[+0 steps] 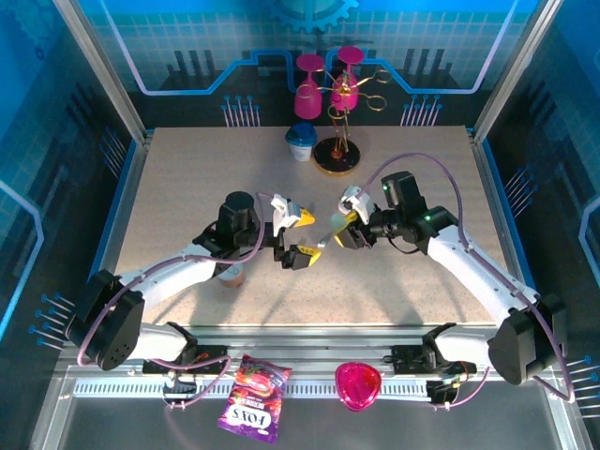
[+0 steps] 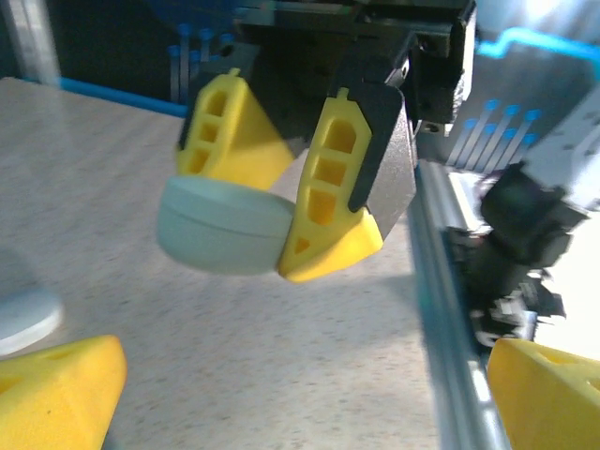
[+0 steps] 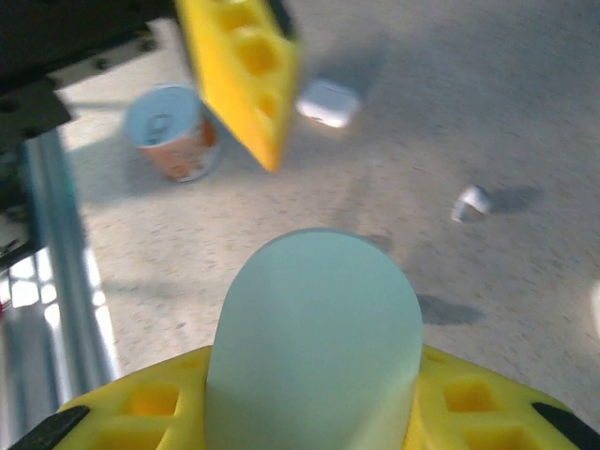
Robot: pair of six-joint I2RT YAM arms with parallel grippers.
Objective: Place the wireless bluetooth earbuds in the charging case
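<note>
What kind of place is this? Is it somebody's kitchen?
Probably a robot test booth, not a kitchen: a left arm and right arm are bolted at a speckled table, boxed in by metal frame posts and blue circuit-print walls.

- Pink glasses (image 1: 307,97) are hung on a gold rack (image 1: 337,157) at the far side, with a blue-lidded cup (image 1: 301,142) set just beside.
- A sweets packet (image 1: 251,401) and a pink heart-shaped object (image 1: 358,384) are laid near the front rail (image 1: 309,359), well apart.

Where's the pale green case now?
Top view, mid-table: the pale green case sits pinched in the right gripper, just right of the open left gripper.
</note>
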